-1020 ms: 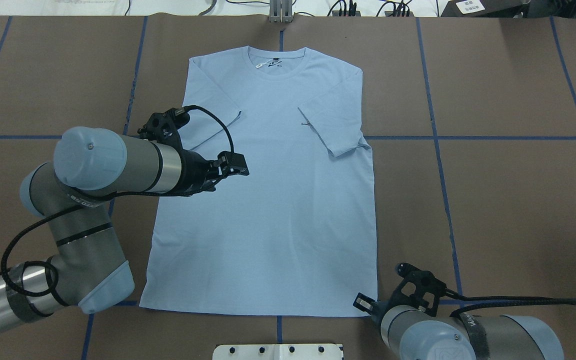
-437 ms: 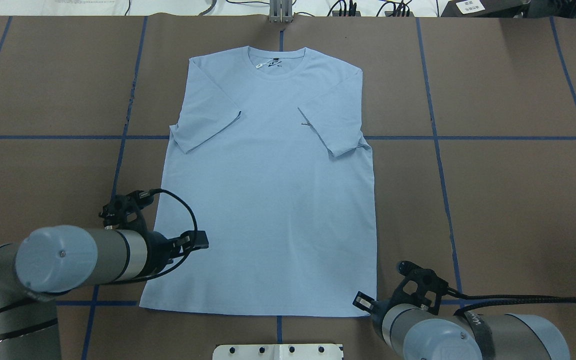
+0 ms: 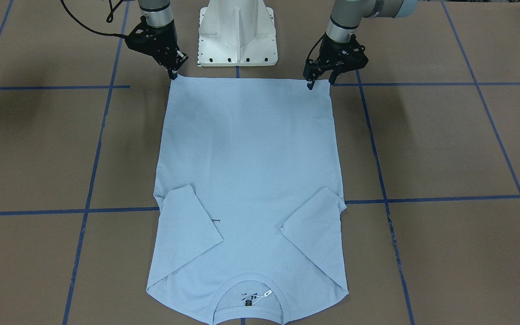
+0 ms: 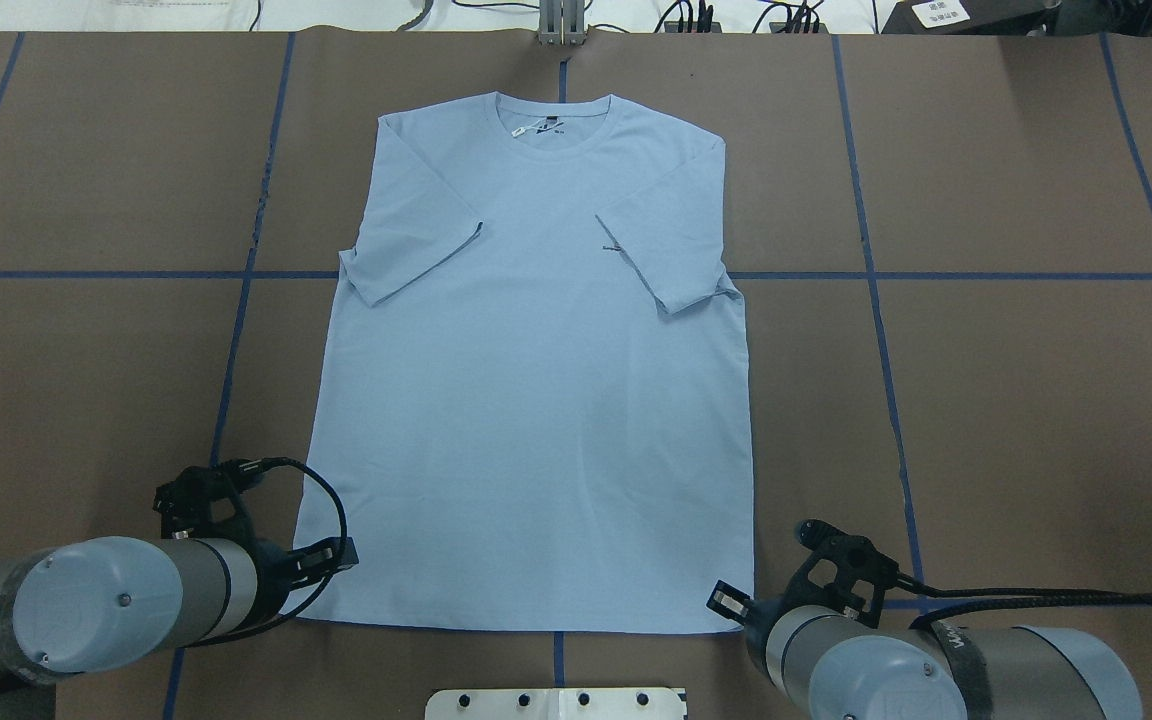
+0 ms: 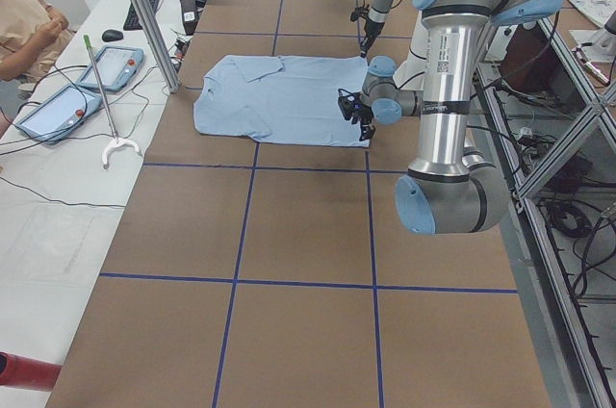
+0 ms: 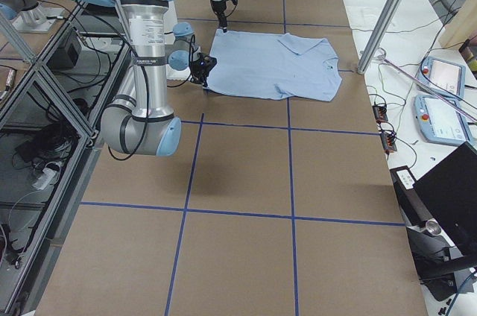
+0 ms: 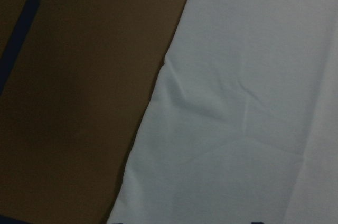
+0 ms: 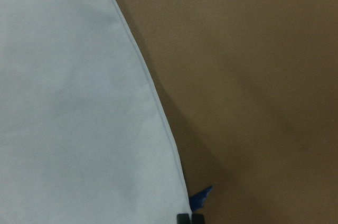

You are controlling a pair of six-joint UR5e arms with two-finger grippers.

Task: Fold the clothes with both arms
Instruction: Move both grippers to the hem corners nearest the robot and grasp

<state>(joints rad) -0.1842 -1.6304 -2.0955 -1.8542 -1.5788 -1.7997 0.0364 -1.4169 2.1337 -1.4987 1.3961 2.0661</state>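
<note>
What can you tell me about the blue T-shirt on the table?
The light blue short-sleeved cotton-looking T-shirt lies flat, front up, on the brown table, its ribbed round collar farthest from the robot. Both sleeves are folded inward over the chest, one beside a small dark print. A black label and a white tag sit inside the neck. The open left hand is at one hem corner; the shut right hand touches the other.

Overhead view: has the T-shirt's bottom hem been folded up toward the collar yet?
No, the T-shirt lies flat at full length, its hem straight along the near edge.
</note>
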